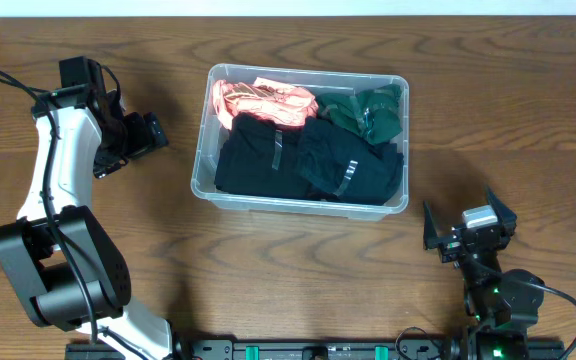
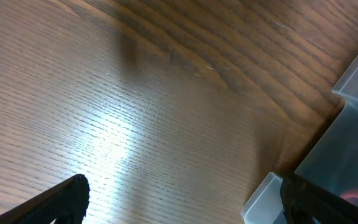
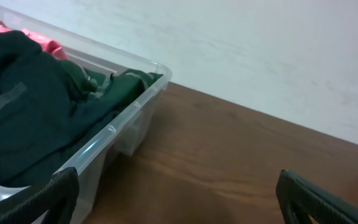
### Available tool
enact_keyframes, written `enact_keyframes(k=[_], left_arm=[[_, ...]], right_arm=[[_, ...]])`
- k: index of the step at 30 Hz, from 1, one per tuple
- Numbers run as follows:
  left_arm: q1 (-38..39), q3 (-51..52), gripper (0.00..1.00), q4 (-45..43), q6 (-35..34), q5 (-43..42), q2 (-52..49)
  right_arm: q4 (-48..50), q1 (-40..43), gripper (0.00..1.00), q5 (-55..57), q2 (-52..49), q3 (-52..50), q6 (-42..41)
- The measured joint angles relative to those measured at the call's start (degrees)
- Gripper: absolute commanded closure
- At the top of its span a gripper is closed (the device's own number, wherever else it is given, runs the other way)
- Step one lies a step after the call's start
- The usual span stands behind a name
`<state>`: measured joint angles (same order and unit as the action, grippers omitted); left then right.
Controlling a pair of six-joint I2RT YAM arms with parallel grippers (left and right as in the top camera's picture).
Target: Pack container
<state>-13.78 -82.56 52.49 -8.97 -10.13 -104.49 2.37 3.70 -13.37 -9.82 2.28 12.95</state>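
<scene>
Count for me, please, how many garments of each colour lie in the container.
Black garments: 2
Pink garment: 1
Green garment: 1
Total in the container: 4

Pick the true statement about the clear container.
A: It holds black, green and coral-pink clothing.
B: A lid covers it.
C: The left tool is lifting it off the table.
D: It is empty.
A: the container stands uncovered on the table, with black clothing, a green garment and a coral-pink garment lying inside it.
</scene>
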Motion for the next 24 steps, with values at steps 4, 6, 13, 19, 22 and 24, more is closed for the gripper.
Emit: enact_keyframes(k=[4, 6, 13, 19, 22, 24], left_arm=[[0.0, 0.0, 0.02, 0.0, 0.0, 0.0, 0.0], [0.0, 0.0, 0.02, 0.0, 0.0, 0.0, 0.0], [0.0, 0.0, 0.02, 0.0, 0.0, 0.0, 0.0], [0.0, 0.0, 0.02, 0.0, 0.0, 0.0, 0.0], [0.0, 0.0, 0.02, 0.0, 0.0, 0.0, 0.0], [0.0, 0.0, 0.02, 0.0, 0.0, 0.0, 0.0]], right_arm=[[-0.1, -0.5, 0.01, 1.6, 0.9, -0.6, -1.6], [-1.2, -0.6, 0.01, 2.6, 1.9, -1.1, -2.8], [-3.2, -1.7, 0.01, 4.3, 2.9, -1.8, -4.5], [-5.7, -1.8, 0.01, 5.0, 4.3, -1.8, -5.0], [-5.7, -1.9, 0.01, 5.3, 6.1, -1.8, -5.0], [-5.7, -1.9, 0.01, 5.3, 7.8, -1.8, -5.0]])
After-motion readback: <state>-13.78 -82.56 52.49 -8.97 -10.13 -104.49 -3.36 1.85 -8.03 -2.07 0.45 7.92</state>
